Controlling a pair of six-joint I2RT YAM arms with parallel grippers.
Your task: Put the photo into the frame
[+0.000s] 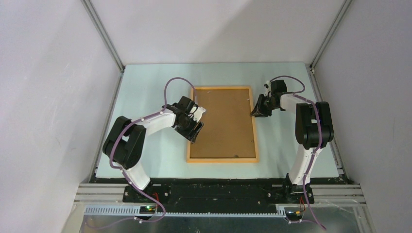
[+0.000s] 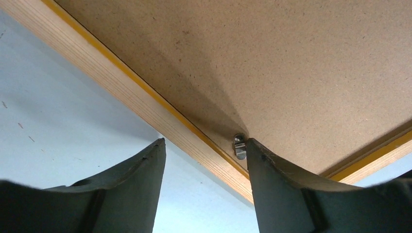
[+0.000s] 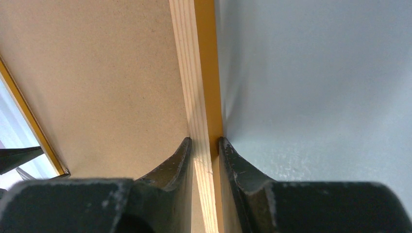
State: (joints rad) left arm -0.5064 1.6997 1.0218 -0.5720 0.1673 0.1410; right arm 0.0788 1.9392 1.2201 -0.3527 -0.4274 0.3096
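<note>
The frame (image 1: 221, 159) lies back side up in the middle of the table, with a brown backing board (image 1: 223, 121) filling it. The photo is hidden. My left gripper (image 1: 194, 127) is open and straddles the left rail (image 2: 126, 85). One of its fingers is over the table outside the frame. The other rests on the backing board (image 2: 267, 58), touching a small metal tab (image 2: 239, 145). My right gripper (image 1: 256, 109) is shut on the frame's right rail (image 3: 194, 73), with one finger on each side (image 3: 204, 140).
Pale blue-green table surface (image 1: 145, 97) surrounds the frame. Grey enclosure walls with aluminium posts (image 1: 104, 34) stand at the left, right and back. The arm bases sit on a black bar (image 1: 218, 189) at the near edge.
</note>
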